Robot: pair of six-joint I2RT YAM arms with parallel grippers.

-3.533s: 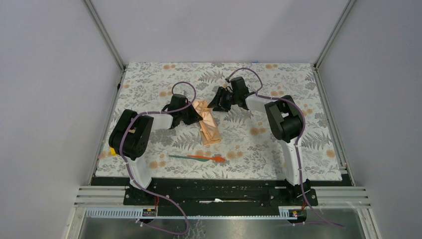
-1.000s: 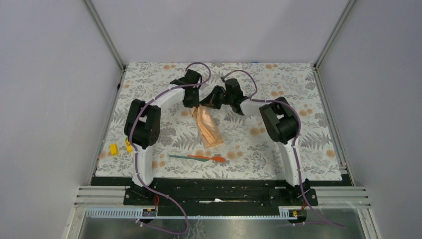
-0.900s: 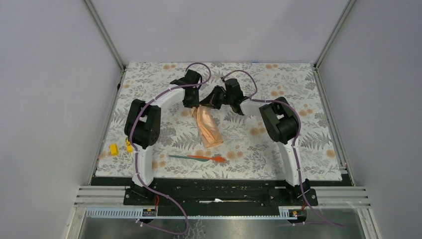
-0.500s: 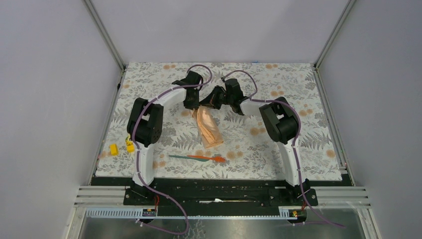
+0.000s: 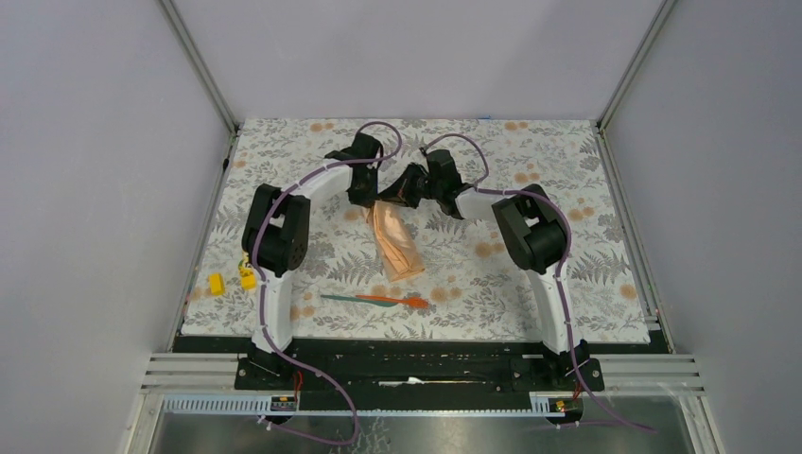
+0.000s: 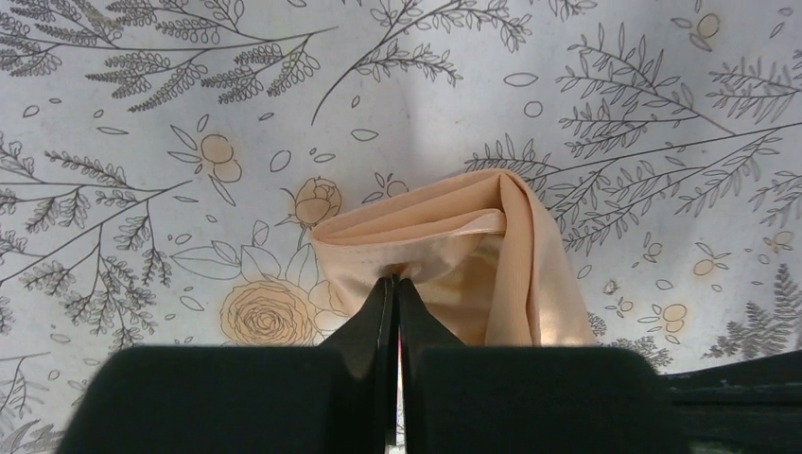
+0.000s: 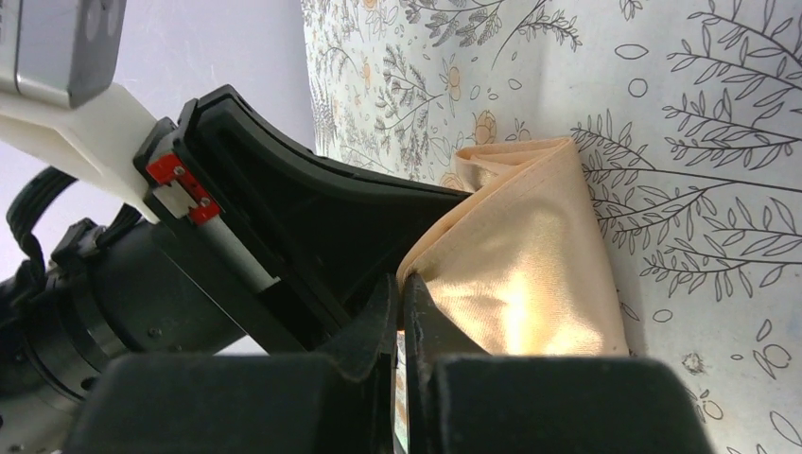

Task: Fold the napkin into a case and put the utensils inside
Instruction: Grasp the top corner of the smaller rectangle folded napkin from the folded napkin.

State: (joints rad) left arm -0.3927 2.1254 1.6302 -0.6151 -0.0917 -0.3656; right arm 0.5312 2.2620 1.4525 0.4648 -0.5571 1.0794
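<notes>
A: On the floral tablecloth (image 5: 530, 180), the left gripper (image 6: 395, 282) and right gripper (image 7: 399, 284) each had jaws pressed shut on the napkin (image 6: 473, 255), pinching its far end.

B: An uneven pull could have undone its folds. The utensils (image 5: 378, 300) lay nearer, not yet inside.

This is a robotics lab test cell: plain pale grey wall panels (image 5: 95, 189) held in bare aluminium frame posts (image 5: 200, 68) box in a desk covered with a grey floral-print tablecloth (image 5: 530, 161). Two white-and-black robot arms, the left arm (image 5: 274, 236) and the right arm (image 5: 534, 227), are bolted to a slotted aluminium rail (image 5: 189, 371) at the near edge. Purple cables (image 5: 456, 135) run along them.
</notes>
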